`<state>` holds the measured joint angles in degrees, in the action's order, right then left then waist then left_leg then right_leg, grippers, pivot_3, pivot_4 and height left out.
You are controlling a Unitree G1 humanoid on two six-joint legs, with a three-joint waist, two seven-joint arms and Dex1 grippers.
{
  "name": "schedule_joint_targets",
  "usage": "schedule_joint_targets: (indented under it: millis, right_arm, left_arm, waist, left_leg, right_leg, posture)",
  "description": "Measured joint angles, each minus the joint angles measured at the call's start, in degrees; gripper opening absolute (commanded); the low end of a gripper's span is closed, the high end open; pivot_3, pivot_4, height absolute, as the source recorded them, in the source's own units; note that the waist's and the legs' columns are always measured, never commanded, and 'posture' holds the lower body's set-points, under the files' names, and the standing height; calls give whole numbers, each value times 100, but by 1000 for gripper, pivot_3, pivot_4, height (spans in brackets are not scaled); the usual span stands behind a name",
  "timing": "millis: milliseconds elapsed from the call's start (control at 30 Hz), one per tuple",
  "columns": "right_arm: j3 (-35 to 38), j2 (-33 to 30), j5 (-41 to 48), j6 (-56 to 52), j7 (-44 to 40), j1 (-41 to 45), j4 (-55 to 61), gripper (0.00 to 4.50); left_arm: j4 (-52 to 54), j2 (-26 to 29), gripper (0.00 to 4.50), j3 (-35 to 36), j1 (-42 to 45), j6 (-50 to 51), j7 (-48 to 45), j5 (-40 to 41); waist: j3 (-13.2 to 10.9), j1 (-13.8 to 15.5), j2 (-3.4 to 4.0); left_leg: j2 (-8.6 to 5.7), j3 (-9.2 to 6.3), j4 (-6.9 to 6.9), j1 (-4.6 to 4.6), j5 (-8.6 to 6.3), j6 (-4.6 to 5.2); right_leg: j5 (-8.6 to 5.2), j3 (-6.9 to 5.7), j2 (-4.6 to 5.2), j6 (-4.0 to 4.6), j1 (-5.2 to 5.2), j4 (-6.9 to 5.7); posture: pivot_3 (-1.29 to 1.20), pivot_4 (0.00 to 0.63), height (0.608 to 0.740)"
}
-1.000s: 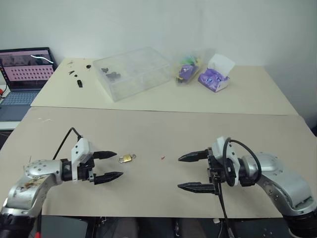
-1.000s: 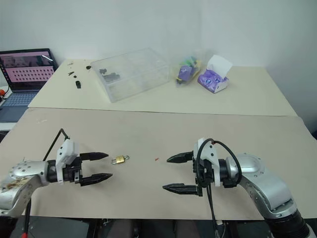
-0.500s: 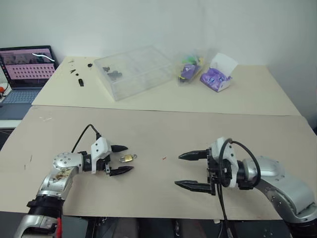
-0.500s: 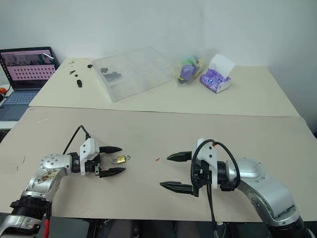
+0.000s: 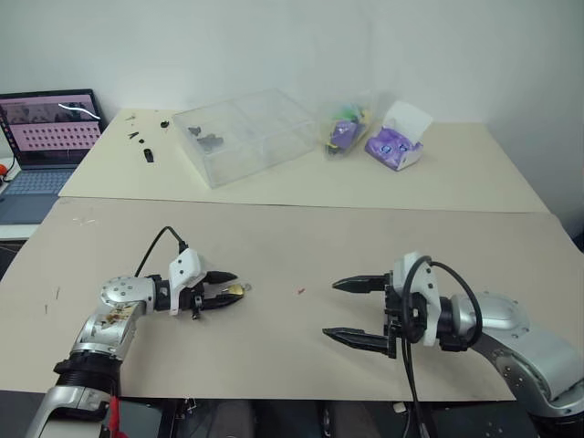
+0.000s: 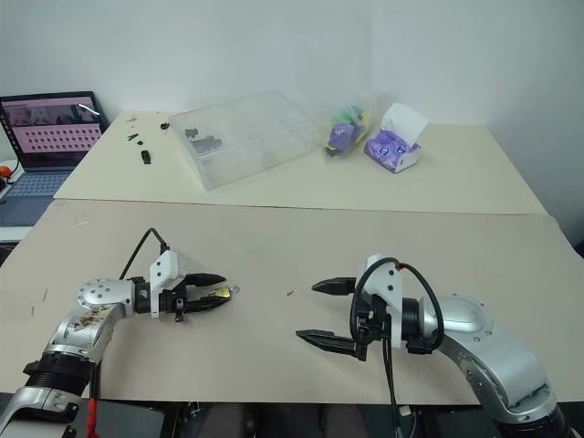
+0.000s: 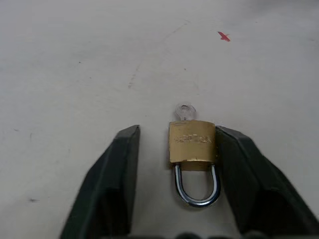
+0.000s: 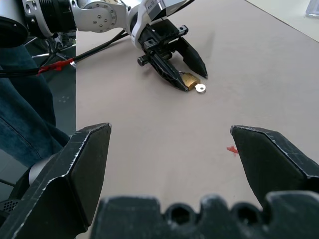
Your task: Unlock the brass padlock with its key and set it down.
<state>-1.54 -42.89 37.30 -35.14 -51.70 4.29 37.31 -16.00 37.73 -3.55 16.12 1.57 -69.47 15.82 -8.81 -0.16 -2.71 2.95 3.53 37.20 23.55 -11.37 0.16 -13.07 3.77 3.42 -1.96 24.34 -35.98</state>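
Before me: beige tabletop [image 5: 365, 237]; second table [image 5: 301, 178] behind; white wall [image 5: 274, 46]; laptop [image 5: 46, 132] far left.

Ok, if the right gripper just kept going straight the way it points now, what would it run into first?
Probably the left gripper, which straddles the brass padlock with the key sticking out. Before that, only bare table and a red speck lie ahead, though depth is uncertain.

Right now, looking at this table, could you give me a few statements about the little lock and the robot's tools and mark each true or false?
1. The padlock lies between the left tool's fingers. True.
2. The key sticks out of the padlock's body. True.
3. The shackle is swung open. False: it sits closed in the body.
4. The right tool holds the key. False: it is open, well apart from the padlock.
5. A laptop stands on the far table. True.
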Motion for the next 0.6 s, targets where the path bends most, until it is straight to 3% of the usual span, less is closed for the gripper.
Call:
schedule_joint_targets:
  millis: [33, 333, 467, 600]
  right_arm:
    - [0, 0, 0, 0, 4, 6, 0, 4500]
    - [-103, 0, -110, 1, 19, 58, -30, 4500]
    - [-394, -5, -517, 86, 82, 103, -197, 4500]
    - [-825, -393, -1495, 541, 102, 118, -507, 4500]
  left_arm:
    - [0, -8, 866, 1, 1, 0, 1, 0]
    - [39, -34, 836, 1, -5, 96, 44, 0]
    - [122, -31, 836, 5, 1, 178, 61, 0]
    - [313, 60, 836, -79, 105, 481, -100, 3]
  waist:
    - [0, 0, 0]
    - [0, -3, 0]
    - [0, 5, 0]
    - [-1, 7, 0]
  left_leg:
    - [0, 0, -1, 0, 0, 0]
    - [0, 0, -2, -1, 0, 0]
    - [-1, -1, -2, -1, 0, 0]
    - [-4, 0, 2, 23, 0, 1]
  right_leg:
    - [-1, 0, 0, 1, 0, 0]
    - [-4, 0, 0, -6, 0, -1]
    - [-4, 0, 0, -6, 0, 0]
    - [-4, 0, 1, -6, 20, 0]
  posture:
    - [0, 150, 740]
    - [0, 150, 740]
    - [0, 150, 740]
    - [0, 150, 740]
